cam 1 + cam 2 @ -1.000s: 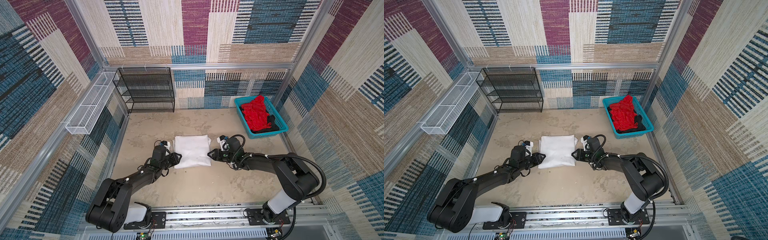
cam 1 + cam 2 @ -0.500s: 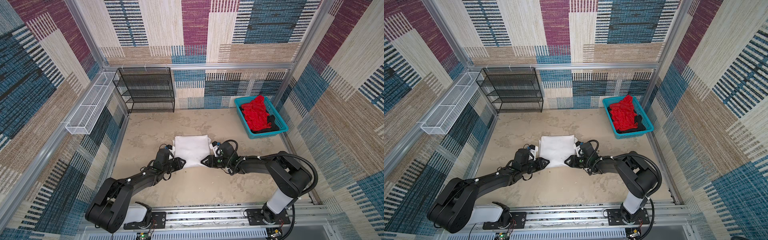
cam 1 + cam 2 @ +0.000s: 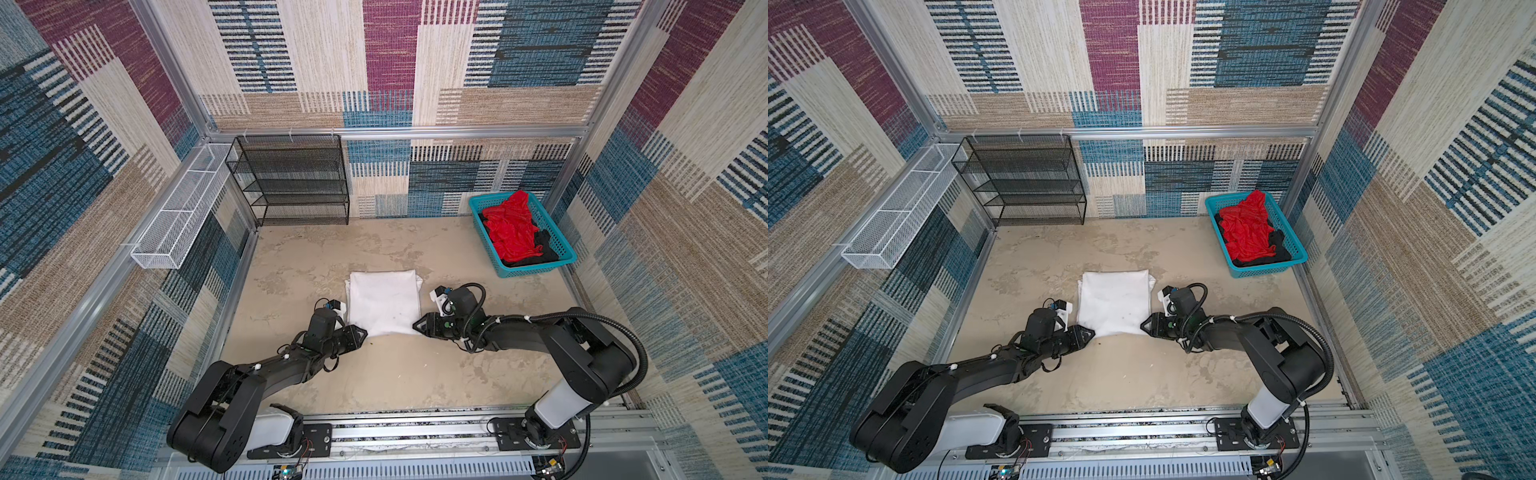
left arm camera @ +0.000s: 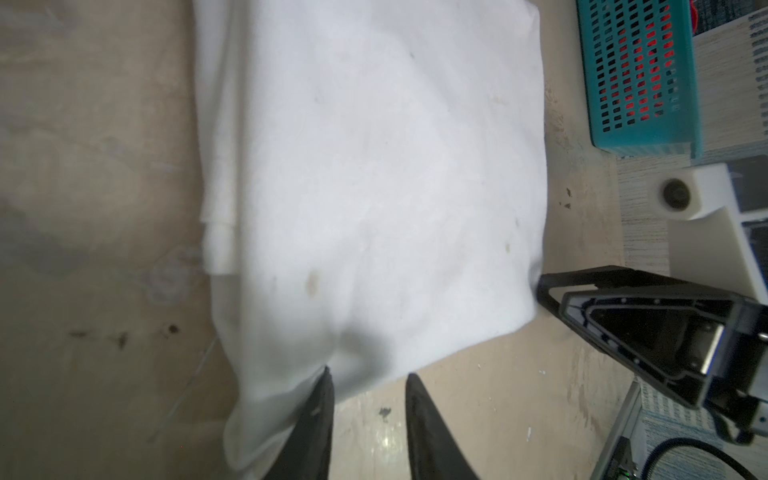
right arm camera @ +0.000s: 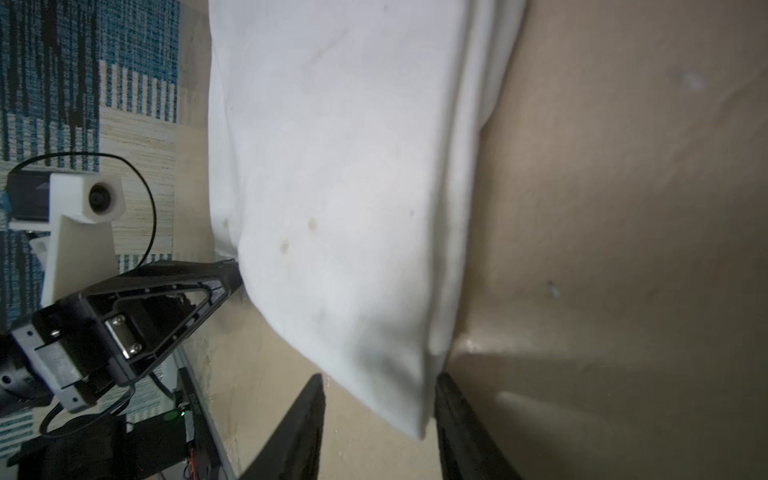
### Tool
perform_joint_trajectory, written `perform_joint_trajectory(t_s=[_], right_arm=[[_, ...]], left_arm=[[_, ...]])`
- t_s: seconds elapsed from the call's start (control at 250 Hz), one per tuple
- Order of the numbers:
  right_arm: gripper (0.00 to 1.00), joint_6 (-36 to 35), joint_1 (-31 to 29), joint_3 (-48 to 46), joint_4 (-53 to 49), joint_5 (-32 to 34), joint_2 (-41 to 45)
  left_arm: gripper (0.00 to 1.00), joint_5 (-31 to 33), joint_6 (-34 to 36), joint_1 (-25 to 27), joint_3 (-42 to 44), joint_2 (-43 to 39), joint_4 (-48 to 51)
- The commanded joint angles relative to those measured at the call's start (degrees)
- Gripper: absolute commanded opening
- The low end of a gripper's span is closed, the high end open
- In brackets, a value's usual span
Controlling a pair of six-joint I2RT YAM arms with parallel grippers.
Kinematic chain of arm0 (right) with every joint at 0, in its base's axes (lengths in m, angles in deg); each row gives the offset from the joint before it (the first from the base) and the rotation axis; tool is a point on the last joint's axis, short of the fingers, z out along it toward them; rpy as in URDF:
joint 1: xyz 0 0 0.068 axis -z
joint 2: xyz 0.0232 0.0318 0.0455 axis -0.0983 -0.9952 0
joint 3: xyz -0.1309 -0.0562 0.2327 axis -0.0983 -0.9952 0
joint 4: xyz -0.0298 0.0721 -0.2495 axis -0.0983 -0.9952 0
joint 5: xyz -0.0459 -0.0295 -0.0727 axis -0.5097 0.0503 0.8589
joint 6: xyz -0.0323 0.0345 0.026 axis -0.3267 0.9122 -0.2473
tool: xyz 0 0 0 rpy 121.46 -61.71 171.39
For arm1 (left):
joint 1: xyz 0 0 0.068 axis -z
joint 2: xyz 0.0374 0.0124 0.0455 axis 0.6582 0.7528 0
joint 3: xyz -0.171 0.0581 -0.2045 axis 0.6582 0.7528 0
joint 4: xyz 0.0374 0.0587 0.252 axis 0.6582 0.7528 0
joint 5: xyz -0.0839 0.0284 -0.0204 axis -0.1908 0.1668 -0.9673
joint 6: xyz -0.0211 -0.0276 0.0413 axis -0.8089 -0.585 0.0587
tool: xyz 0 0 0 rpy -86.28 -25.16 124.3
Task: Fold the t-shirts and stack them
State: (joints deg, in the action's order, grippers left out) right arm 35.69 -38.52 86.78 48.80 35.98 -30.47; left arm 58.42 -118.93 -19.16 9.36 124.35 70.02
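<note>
Left of the folded white t-shirt, well apart and further back, are one white wire tray and one black mesh rack. At the shirt's near left corner sits the left hand. Its two fingers are parted with bare counter showing between them, and the cloth lies against one finger, unclamped. That one shirt lies flat on the counter. At its near right corner the right hand is also parted. It straddles the corner, which touches only one finger, so it grips nothing. Right of the shirt and further back, one turquoise basket holds two more shirts. One red t-shirt is crumpled over one black t-shirt. That makes three shirts in all.
</note>
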Motion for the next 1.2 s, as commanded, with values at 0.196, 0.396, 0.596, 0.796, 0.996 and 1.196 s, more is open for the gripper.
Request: perform_joint_trajectory(t_s=[0.196,0.396,0.596,0.796,0.996,1.196], right_arm=[[0.46,1.12,-7.19,13.71,3.84,-5.3,-4.05],[0.45,8.77,-10.13,15.83,16.5,-9.95,-12.93],[0.44,15.42,-10.58,11.06,26.37,-9.69,-18.28],[0.44,15.3,-10.62,9.11,22.89,-7.86,-19.65],[0.45,14.25,-10.58,8.91,20.24,-7.71,-17.51],[0.46,10.59,-10.55,12.68,13.61,-7.93,-12.98]], left_arm=[[0.32,1.15,1.95,-0.04,-4.54,-10.42,12.23],[0.32,5.5,2.12,-0.12,-8.19,-18.53,20.44],[0.32,7.21,2.47,-0.12,-10.41,-23.01,26.53],[0.32,7.32,0.99,-0.11,-8.86,-22.97,25.44],[0.35,7.42,2.21,-2.12,-13.1,-14.45,27.96],[0.46,-0.35,6.95,-10.1,-20.03,-1.36,25.14]])
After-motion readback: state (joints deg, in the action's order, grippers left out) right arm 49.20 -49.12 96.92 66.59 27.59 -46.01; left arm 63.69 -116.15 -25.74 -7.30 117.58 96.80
